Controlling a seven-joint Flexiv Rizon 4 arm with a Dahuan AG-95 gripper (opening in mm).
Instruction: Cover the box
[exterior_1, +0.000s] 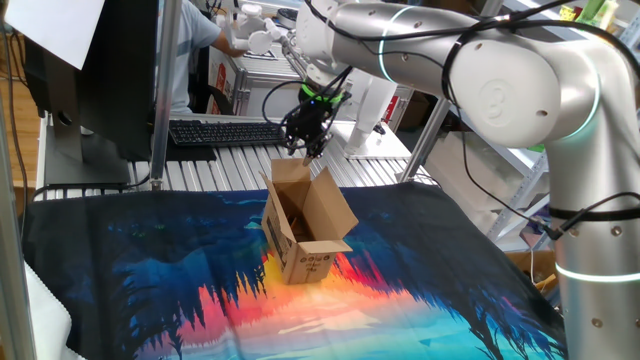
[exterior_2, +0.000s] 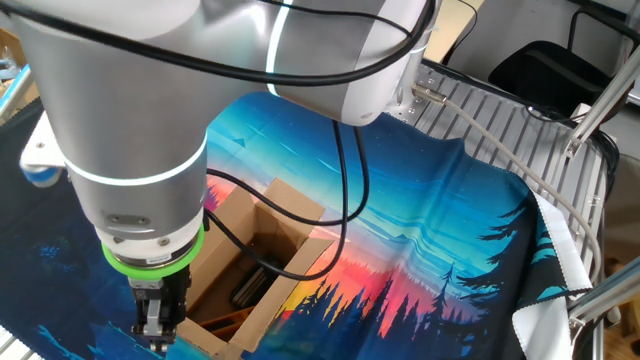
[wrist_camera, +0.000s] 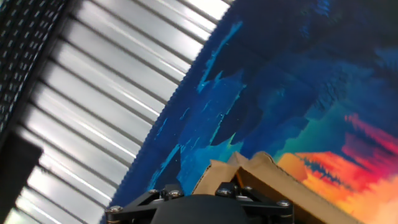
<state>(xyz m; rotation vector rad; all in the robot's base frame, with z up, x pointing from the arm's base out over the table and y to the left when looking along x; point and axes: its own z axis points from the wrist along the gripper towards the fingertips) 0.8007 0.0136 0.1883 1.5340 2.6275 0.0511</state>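
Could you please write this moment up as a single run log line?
step: closing flaps | box: open, flaps up, on printed cloth | gripper: at rear flap's top edge | covered: no

Small brown corrugated box (exterior_1: 305, 228) stands upright on the table, top flaps open and raised, black print on its side.
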